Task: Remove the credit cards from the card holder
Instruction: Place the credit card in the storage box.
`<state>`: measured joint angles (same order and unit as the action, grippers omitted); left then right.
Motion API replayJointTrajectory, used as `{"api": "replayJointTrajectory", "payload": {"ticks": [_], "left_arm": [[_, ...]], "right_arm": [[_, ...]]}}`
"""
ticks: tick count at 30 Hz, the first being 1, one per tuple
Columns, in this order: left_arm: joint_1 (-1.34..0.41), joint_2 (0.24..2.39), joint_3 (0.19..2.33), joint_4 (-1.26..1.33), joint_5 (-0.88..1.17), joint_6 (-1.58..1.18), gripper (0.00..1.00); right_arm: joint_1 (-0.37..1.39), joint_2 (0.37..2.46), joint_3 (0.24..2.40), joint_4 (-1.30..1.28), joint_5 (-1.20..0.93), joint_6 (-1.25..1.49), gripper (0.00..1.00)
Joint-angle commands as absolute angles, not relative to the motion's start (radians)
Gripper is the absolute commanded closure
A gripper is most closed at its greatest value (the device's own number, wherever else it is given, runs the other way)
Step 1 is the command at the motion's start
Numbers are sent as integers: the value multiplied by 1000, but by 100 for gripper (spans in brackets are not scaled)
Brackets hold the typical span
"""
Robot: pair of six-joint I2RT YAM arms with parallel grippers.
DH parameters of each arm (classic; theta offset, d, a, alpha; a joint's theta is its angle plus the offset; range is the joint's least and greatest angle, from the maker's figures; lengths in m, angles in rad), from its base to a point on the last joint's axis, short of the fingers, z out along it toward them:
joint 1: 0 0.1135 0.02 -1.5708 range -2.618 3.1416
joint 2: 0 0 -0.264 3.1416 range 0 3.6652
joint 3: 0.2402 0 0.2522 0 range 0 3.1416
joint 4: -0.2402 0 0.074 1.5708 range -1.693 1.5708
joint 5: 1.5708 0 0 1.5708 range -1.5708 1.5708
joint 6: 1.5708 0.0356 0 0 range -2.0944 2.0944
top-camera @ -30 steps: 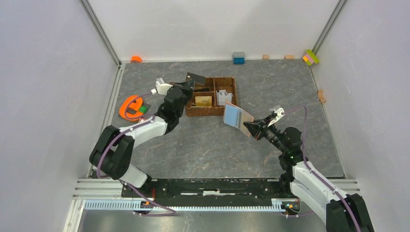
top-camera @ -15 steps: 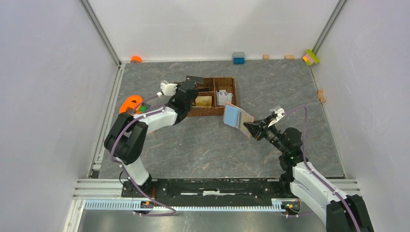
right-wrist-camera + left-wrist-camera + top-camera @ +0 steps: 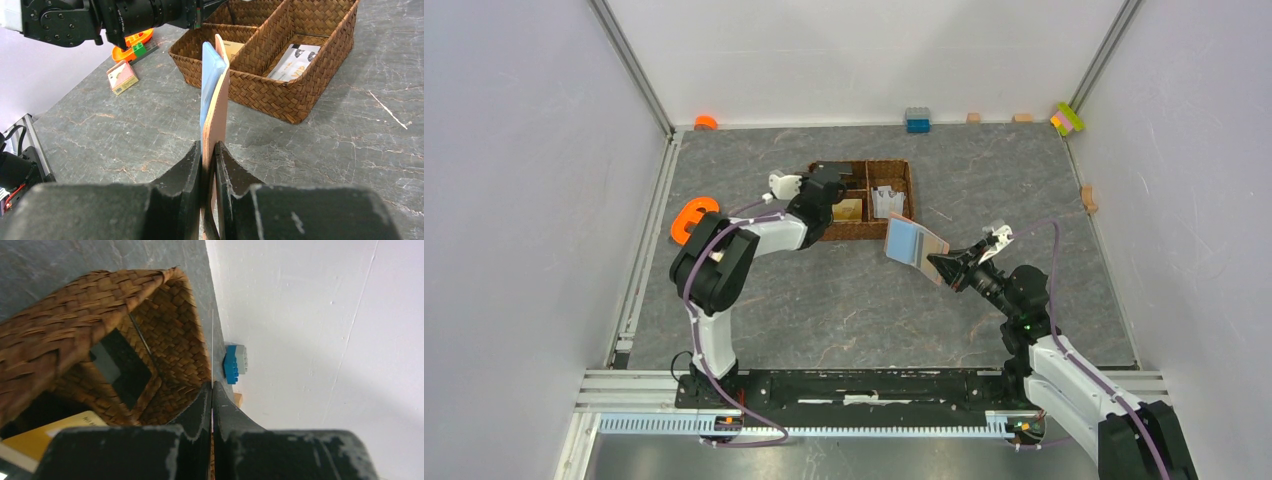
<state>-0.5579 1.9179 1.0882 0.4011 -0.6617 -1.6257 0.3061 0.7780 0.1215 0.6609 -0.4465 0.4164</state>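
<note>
My right gripper (image 3: 210, 145) (image 3: 936, 262) is shut on the lower edge of the salmon-pink card holder (image 3: 220, 100) (image 3: 914, 243) and holds it upright above the table, in front of the basket. A light blue face shows on the holder's left side. My left gripper (image 3: 212, 385) (image 3: 824, 178) is shut on a dark credit card (image 3: 828, 165). That card shows only as a thin edge (image 3: 212, 340) in the left wrist view, over the basket's back left corner. A small yellow box (image 3: 846, 209) (image 3: 231, 47) (image 3: 40, 437) lies in the basket.
The brown woven divided basket (image 3: 861, 232) (image 3: 270, 95) (image 3: 75, 295) holds a white printed packet (image 3: 886, 200) (image 3: 295, 57) in its right compartment. An orange tool (image 3: 689, 215) and a small box (image 3: 122, 76) lie to its left. A blue brick (image 3: 917, 120) (image 3: 234, 362) and coloured blocks (image 3: 1067, 118) sit by the back wall.
My left arm has swung right and brought the dark card lower over the basket's back left corner. The right arm and card holder have not moved.
</note>
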Motion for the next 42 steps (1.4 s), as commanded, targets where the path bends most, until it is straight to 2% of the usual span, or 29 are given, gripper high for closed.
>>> {"api": "replayJointTrajectory", "payload": {"ticks": [1,9,20,25,32,38,42], "left_arm": [[-552,1963,1166,441,-713,-1632,98],[-534,1999,1177,430,-685,-1669,96],[-522,2006,1161,461,-641,-1680,81],[-521,1963,1115,487,-677,-1648,75],[-520,1861,994,544,-677,-1610,71],[-519,1749,848,794,-549,-1322,69],[-511,1714,753,1104,-264,-1012,67]], "right_arm": [[304,767,121,729,-453,424,100],[304,750,117,723,-452,424,100],[304,749,118,721,-450,424,100],[304,751,118,721,-447,426,100],[304,752,118,721,-443,425,100],[304,767,119,726,-440,426,100],[304,786,117,757,-450,439,100]]}}
